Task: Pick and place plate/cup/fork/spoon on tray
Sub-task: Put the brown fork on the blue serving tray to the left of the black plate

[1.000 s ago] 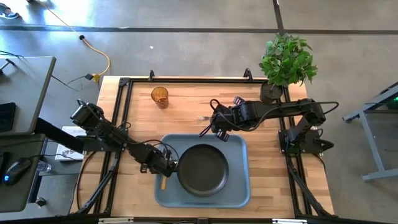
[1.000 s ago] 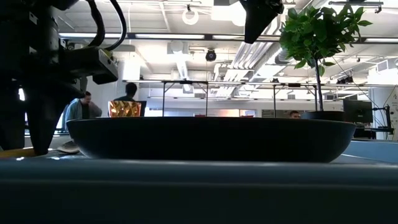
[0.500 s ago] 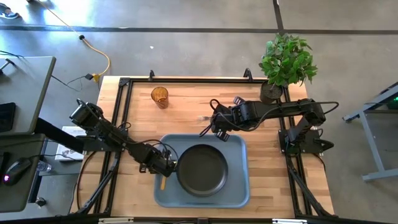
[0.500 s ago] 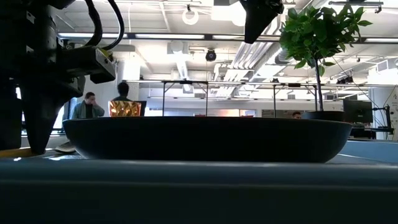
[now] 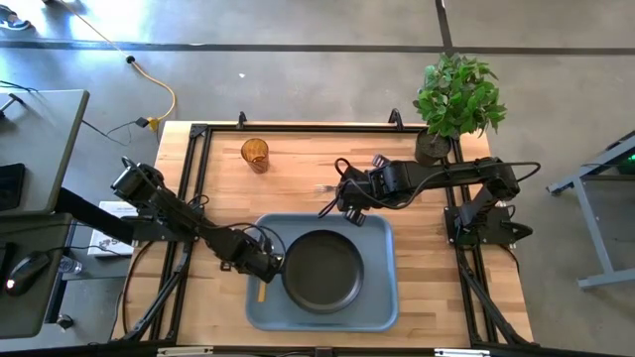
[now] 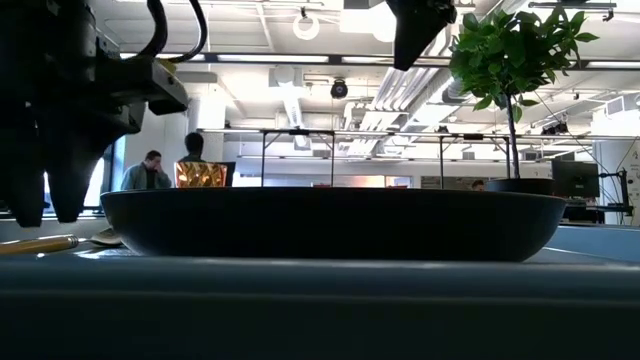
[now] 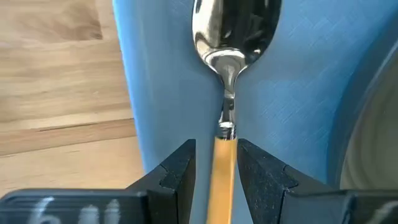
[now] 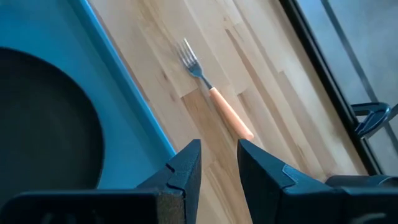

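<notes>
The black plate (image 5: pixel 322 270) sits in the blue-grey tray (image 5: pixel 382 297); in the low view it fills the middle (image 6: pixel 330 225). The spoon (image 7: pixel 233 37) lies on the tray's left part, beside the plate, its wooden handle (image 6: pixel 40 243) flat. My left gripper (image 7: pixel 219 168) is open above that handle, one finger on each side and clear of it. The fork (image 8: pixel 214 87) lies on the wood beyond the tray's far edge. My right gripper (image 8: pixel 219 165) hovers over it, narrowly open and empty. The amber cup (image 5: pixel 255 154) stands at the far left of the table.
A potted plant (image 5: pixel 456 99) stands at the table's far right corner. A black frame (image 5: pixel 298 127) runs along the table's edges. Bare wood lies between the cup and the tray. People sit in the room behind the table (image 6: pixel 150 170).
My left gripper has risen off the tray, and the spoon's handle now lies free below its fingertips. The plate has shifted slightly toward the table's left.
</notes>
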Motion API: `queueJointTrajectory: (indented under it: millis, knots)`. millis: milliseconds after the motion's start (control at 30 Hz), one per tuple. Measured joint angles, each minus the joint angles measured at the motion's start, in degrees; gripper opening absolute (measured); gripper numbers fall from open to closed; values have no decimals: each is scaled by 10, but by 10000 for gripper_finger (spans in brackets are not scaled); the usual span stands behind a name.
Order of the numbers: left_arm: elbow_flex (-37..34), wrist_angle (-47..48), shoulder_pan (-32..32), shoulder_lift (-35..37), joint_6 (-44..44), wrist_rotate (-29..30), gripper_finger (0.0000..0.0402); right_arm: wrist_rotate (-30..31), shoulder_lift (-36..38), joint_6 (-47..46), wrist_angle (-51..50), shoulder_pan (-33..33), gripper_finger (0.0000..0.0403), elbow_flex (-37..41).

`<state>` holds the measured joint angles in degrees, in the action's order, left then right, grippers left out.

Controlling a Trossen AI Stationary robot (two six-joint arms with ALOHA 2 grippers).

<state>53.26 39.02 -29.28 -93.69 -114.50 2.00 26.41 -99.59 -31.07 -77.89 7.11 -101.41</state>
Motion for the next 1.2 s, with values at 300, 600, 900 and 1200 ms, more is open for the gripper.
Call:
queueJointTrajectory:
  millis: [300, 600, 900, 1200]
  knots:
    - [51, 131, 18, 16, 100, 20, 106, -34, 0, -25, 0, 0, 94, 0]
    - [55, 193, 100, 139, 286, 121, 106, -56, 0, -51, 4, -1, 94, 0]
    - [55, 199, 195, 236, 528, 153, 106, -57, 0, -67, 9, -4, 94, 0]
    - [55, 199, 278, 293, 747, 152, 102, -74, 0, -137, 7, -36, 118, 0]
